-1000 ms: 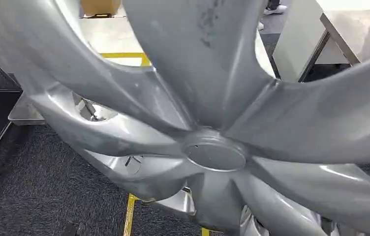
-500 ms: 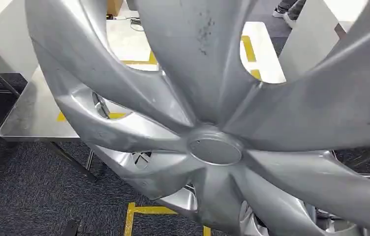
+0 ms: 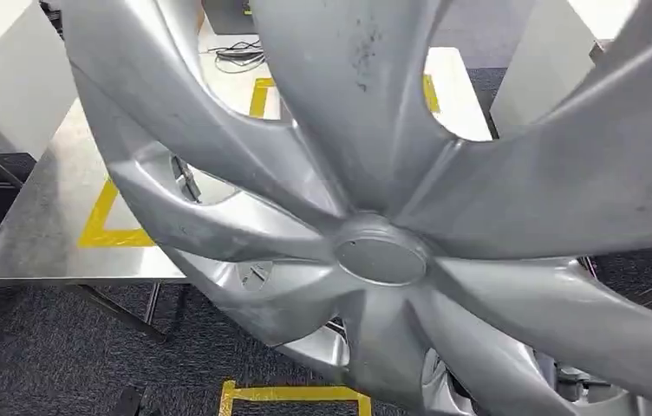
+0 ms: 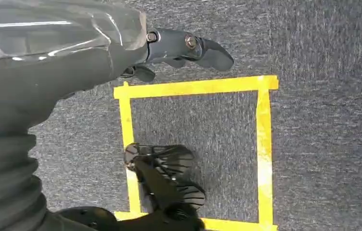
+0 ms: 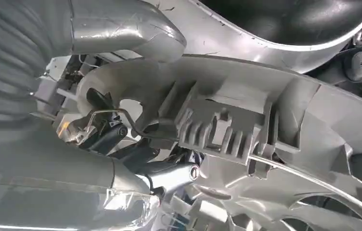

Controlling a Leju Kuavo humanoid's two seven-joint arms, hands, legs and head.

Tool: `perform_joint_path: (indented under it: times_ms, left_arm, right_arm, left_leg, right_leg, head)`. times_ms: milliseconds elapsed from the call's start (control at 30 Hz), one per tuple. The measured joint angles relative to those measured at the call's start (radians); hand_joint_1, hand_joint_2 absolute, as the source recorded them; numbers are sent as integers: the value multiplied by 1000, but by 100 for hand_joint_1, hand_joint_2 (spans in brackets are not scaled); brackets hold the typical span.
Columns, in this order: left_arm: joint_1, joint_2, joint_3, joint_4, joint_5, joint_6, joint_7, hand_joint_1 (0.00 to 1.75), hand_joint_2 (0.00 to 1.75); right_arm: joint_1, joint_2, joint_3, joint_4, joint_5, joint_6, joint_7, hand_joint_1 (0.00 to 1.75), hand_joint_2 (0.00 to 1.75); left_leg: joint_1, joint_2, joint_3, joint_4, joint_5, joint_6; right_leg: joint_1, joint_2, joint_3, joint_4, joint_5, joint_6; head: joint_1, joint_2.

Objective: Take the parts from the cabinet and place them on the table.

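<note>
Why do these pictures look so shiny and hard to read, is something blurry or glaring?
Head view: the silver wheel cover sits very close, slightly soft, with sheen along its spokes; the metal table reflects light. Right wrist view: bright glare on wrinkled plastic wrap beside the robot hand. Left wrist view: sharp carpet, yellow tape.

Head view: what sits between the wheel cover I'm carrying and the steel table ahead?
Nothing solid: past the wheel cover, the head view shows bare dark carpet before the steel table.

Silver wheel cover [image 3: 374, 208] with dark scuffs; brushed grey metal surface [image 3: 45, 225] with yellow tape outline [image 3: 101, 230]; dark grey speckled carpet [image 4: 323, 43].
</note>
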Motion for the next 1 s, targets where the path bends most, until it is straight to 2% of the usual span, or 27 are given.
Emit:
perform_joint_path:
  times_ms: [33, 100, 133, 167, 200, 267, 300, 333, 400, 433, 467, 500, 533, 567, 600, 633, 700, 767, 800, 833, 867, 900, 933, 967, 1000]
  left_arm:
    - [0, 0, 0, 1, 0, 0, 0, 0, 175]
    - [-1, 0, 1, 3, 0, 0, -1, 0, 175]
    - [-3, 1, 3, 5, 0, 0, -3, 0, 175]
    - [-5, 0, 3, 6, 0, 0, -4, 0, 175]
    - [-5, 0, 4, 6, 0, 0, -5, 0, 175]
    - [-6, 1, 8, 7, 0, 0, -8, 0, 175]
    - [-6, -1, 9, 7, 0, -1, -8, 0, 175]
    - [-7, -2, 11, 7, 0, -3, -10, 0, 175]
    - [-9, -3, 16, 9, 1, -6, -13, 0, 175]
    - [-8, -4, 18, 10, 3, -6, -14, 0, 175]
    - [-7, -4, 19, 12, 3, -8, -15, 0, 175]
    - [-7, -6, 19, 13, 4, -9, -16, 0, 175]
    - [-7, -6, 21, 14, 5, -9, -18, 0, 175]
    - [-7, -7, 22, 14, 5, -11, -20, 0, 175]
    - [-7, -9, 24, 14, 8, -12, -23, 0, 175]
    - [-7, -10, 27, 14, 12, -14, -25, 0, 175]
    - [-5, -11, 31, 16, 16, -17, -28, 0, 175]
    - [-2, -13, 37, 19, 18, -18, -34, 0, 175]
    - [0, -13, 42, 19, 21, -18, -36, 0, 175]
    - [3, -16, 46, 19, 24, -18, -40, 0, 175]
    - [4, -16, 50, 19, 24, -17, -41, 0, 175]
    - [6, -16, 56, 20, 26, -17, -43, 0, 175]
    - [8, -16, 60, 20, 26, -16, -44, 0, 175]
    - [12, -19, 69, 20, 28, -17, -47, 0, 175]
    - [14, -21, 74, 21, 29, -17, -49, 0, 175]
  right_arm:
    - [0, 0, 0, 0, 0, 0, 0, 175, 175]
    - [-2, 2, 0, 0, 0, 0, 0, 175, 175]
    - [-4, 3, 0, 0, 0, 0, 1, 175, 175]
    - [-5, 3, 0, 0, 0, 0, 2, 175, 175]
    - [-5, 3, 0, 0, 0, -1, 3, 175, 175]
    - [-6, 3, -1, -1, 2, -3, 8, 175, 175]
    - [-6, 3, -3, -2, 4, -5, 10, 175, 175]
    - [-9, 3, -5, -3, 6, -6, 11, 175, 175]
    - [-11, 2, -9, -3, 8, -8, 18, 175, 175]
    - [-11, 1, -11, -3, 10, -11, 21, 175, 175]
    - [-11, 0, -17, -3, 14, -13, 25, 175, 175]
    - [-11, -2, -23, -3, 18, -17, 28, 175, 175]
    - [-12, -5, -29, -3, 22, -20, 32, 175, 175]
    - [-14, -9, -35, -3, 25, -22, 36, 175, 175]
    - [-18, -12, -42, -3, 29, -27, 41, 175, 175]
    - [-25, -15, -50, -3, 35, -31, 45, 175, 175]
    - [-34, -20, -63, -3, 44, -39, 48, 175, 175]
    - [-44, -25, -81, -3, 57, -52, 61, 175, 175]
    - [-51, -26, -87, -3, 64, -61, 69, 175, 175]
    - [-60, -30, -93, -2, 73, -70, 80, 175, 175]
    - [-69, -33, -98, 1, 81, -79, 89, 175, 175]
    - [-83, -39, -107, 7, 93, -97, 105, 175, 175]
    - [-93, -44, -113, 11, 100, -111, 116, 175, 175]
    - [-110, -53, -126, 26, 108, -137, 142, 175, 175]
    - [-121, -58, -135, 38, 110, -153, 160, 175, 175]
  left_leg:
    - [0, 2, 21, -71, 55, 2]
    - [-3, 4, 87, -247, 171, 15]
    - [-7, 3, 98, -279, 166, 19]
    - [-10, 5, 96, -280, 146, 23]
    - [-12, 3, 104, -279, 164, 30]
    - [-14, 2, 109, -288, 170, 40]
    - [-4, 3, 120, -302, 178, 48]
    - [-5, 2, 125, -307, 179, 52]
    - [-8, 2, 124, -307, 177, 59]
    - [-10, 2, 124, -307, 176, 60]
    - [-12, 2, 124, -306, 175, 61]
    - [-13, 0, 125, -306, 175, 62]
    - [-13, -2, 126, -306, 174, 61]
    - [-13, -4, 127, -305, 174, 60]
    - [-13, -5, 128, -303, 172, 58]
    - [-18, -7, 125, -297, 169, 53]
    - [-19, -8, 124, -296, 167, 44]
    - [-18, -8, 124, -297, 168, 36]
    - [-16, -7, 118, -289, 162, 32]
    - [-15, -5, 107, -261, 141, 23]
    - [-12, -3, 87, -215, 111, 18]
    - [-5, -3, 42, -118, 64, 10]
    - [-3, -3, 14, -59, 40, 7]
    - [1, -2, -24, 18, 20, 2]
    - [3, -1, -28, 21, 31, 1]
  right_leg:
    - [0, 1, 12, 0, -7, 2]
    - [1, 1, 33, -2, -20, 7]
    - [4, 2, 38, 0, -23, 11]
    - [6, 4, 35, -2, -26, 16]
    - [6, 4, 33, -2, -31, 23]
    - [8, 4, 41, -9, -32, 34]
    - [4, 2, 36, 3, -41, 35]
    - [7, 2, 16, 43, -63, 32]
    - [6, 2, -67, 206, -129, 24]
    - [6, 2, -110, 284, -152, 25]
    - [6, 2, -133, 320, -154, 31]
    - [6, 2, -129, 301, -138, 38]
    - [6, 2, -102, 234, -105, 48]
    - [6, 1, -59, 141, -65, 56]
    - [6, 1, -12, 43, -30, 59]
    - [10, 0, 10, -12, -15, 47]
    - [13, 1, 11, -12, -8, 29]
    - [14, 0, 13, -14, -4, 18]
    - [0, 0, 21, -20, 1, 11]
    - [1, 0, 22, -20, 1, 11]
    - [0, 0, 22, -20, 0, 10]
    - [0, 0, 22, -20, 1, 10]
    - [0, 0, 22, -19, 1, 10]
    - [0, 0, 22, -19, 0, 11]
    - [0, -1, 22, -19, 0, 11]
  head:
    - [0, 0]
    - [0, 0]
    - [1, 0]
    - [0, 0]
    - [1, 0]
    - [0, 0]
    - [1, 0]
    - [3, 0]
    - [3, 0]
    - [3, 0]
    - [3, 0]
    - [3, 0]
    - [3, 0]
    - [3, 0]
    - [3, 0]
    - [2, 0]
    - [2, 0]
    - [2, 0]
    - [3, 0]
    - [0, 0]
    - [-6, 0]
    - [-6, 0]
    - [-6, 0]
    - [-6, 0]
    - [-6, 0]
